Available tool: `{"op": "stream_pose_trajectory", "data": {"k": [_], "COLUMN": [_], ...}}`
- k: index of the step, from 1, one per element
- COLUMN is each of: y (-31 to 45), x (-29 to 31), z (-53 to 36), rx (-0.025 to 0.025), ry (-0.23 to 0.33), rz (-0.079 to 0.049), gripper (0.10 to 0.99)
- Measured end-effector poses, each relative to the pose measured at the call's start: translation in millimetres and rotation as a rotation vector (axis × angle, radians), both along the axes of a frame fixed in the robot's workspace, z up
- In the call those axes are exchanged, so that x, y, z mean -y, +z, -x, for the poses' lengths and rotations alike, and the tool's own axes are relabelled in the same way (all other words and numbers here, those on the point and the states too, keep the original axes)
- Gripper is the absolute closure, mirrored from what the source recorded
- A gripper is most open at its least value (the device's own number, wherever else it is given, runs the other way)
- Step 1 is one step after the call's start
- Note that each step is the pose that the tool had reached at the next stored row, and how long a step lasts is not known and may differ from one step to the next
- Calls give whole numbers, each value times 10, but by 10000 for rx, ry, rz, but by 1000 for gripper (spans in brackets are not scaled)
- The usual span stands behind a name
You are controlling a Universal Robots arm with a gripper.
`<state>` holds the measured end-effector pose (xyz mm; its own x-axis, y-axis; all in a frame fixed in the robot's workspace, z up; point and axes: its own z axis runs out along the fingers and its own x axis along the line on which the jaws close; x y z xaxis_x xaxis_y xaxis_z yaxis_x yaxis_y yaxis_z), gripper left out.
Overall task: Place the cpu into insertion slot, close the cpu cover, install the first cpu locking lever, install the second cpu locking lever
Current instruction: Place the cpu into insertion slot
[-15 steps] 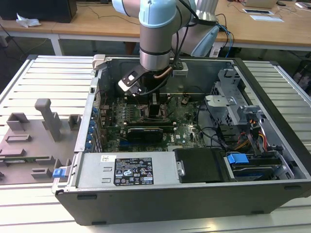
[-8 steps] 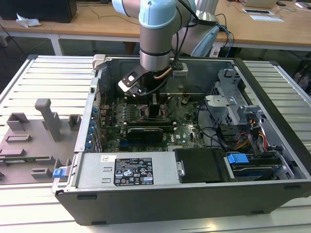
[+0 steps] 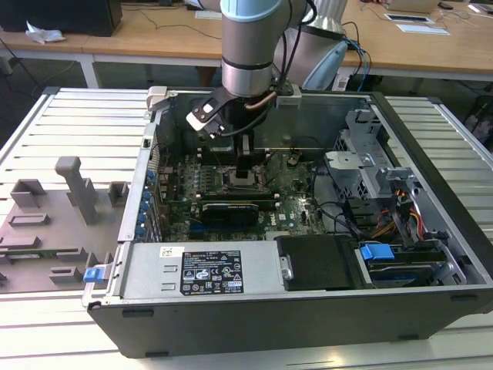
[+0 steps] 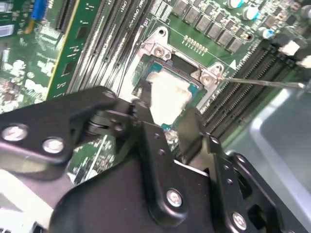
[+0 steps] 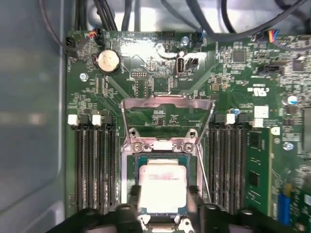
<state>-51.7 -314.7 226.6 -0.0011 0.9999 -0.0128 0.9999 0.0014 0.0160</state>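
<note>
First wrist view: the gripper (image 5: 162, 201) had its jaws open over the cpu (image 5: 163, 183), which sat in the insertion slot (image 5: 136, 167); the cpu cover (image 5: 167, 100) stood open, not yet closed.

**What lies around the work**

A dark grey metal computer case (image 3: 269, 324) lies open on a slatted pale grey metal table (image 3: 77, 116). Grey plastic holder blocks (image 3: 77, 189) stand at the exterior view's left. A silver metal box with a black label (image 3: 146, 270) sits at lower centre. Long black memory slots (image 5: 92, 165) and a round silver coin battery (image 5: 108, 61) appear in the first wrist view.
</note>
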Motion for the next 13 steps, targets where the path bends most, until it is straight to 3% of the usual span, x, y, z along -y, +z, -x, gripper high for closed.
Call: {"op": "stream_pose_trajectory", "data": {"k": [2, 3, 4, 5, 6, 10, 13], "y": [130, 217, 286, 323, 364, 647, 728], "x": [0, 0, 0, 0, 0, 0, 0], "z": [0, 0, 0, 0, 0, 0, 0], "rx": [-1, 0, -1, 0, 0, 0, -1], "ry": [0, 1, 0, 0, 0, 1, 0], "rz": [1, 0, 1, 0, 0, 1, 1], "gripper": [733, 855, 918, 976, 980, 980, 980]}}
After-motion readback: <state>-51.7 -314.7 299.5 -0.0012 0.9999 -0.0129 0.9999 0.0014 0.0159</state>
